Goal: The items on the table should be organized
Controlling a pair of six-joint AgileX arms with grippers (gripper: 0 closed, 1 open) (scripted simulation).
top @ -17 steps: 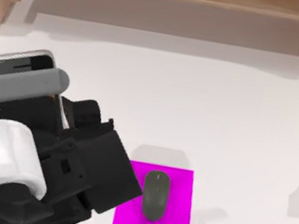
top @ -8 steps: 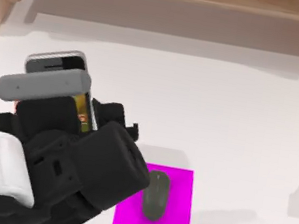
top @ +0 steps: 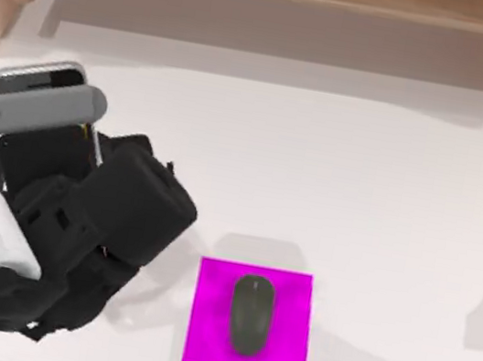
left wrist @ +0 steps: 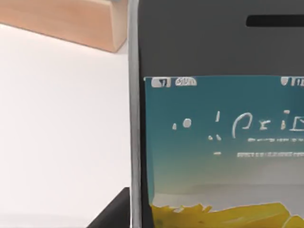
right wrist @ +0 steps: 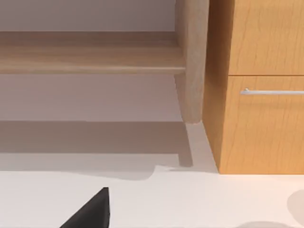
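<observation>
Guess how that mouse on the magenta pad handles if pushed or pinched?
The mouse looks rigid and probably light. Its smooth domed top could slip from a pincer. Lying flat on the pad, it should slide rather than roll or tip.

The flat rectangular smartphone (left wrist: 213, 118) has a glossy lit glass screen inside a smooth, brushed-looking silver metal edge. The small dark grey oval computer mouse (top: 250, 315) looks like matt plastic, lying on a flat, matt magenta square pad (top: 210, 314). The broad white surface (top: 360, 191) is smooth and matt; the light shelf unit (right wrist: 266, 85) shows wood grain, and the wooden drawer cabinet beside it a satin metal handle (right wrist: 271, 91).
</observation>
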